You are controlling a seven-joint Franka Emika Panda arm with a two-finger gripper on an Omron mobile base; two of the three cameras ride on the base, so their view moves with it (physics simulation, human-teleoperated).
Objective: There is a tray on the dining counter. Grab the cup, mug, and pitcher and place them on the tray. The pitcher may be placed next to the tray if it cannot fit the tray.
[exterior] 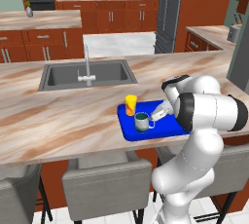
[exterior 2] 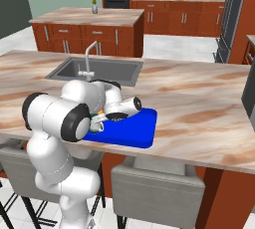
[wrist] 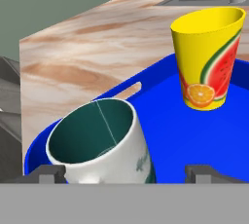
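The tray [exterior: 146, 131] is the landmark: a flat, bright blue rectangle with rounded corners and a low rim, lying on the dining counter [exterior: 58, 116] near its front edge, on the stool side of the steel sink [exterior: 87, 74] and faucet [exterior: 87, 67]. In the hand view a slot-shaped handle cut shows in the tray's rim.

The cup [exterior: 131, 105] stands upright on the tray at its back left corner, the corner nearest the sink. It is a yellow handleless tumbler that widens toward the top, printed with a watermelon slice and an orange slice on its side [wrist: 210, 55].

The mug [exterior: 142, 121] stands upright on the tray just in front of the cup, close to it but apart, toward the tray's front left. It is white outside with a dark teal inside, and its loop handle points toward the arm in the left base view.

The gripper [wrist: 126, 173] sits low over the tray at the mug's side, its jaws spread wide with the mug [wrist: 99, 145] between the two dark fingertips [wrist: 46, 174]; the fingers stand clear of the mug's wall, so the mug is released.
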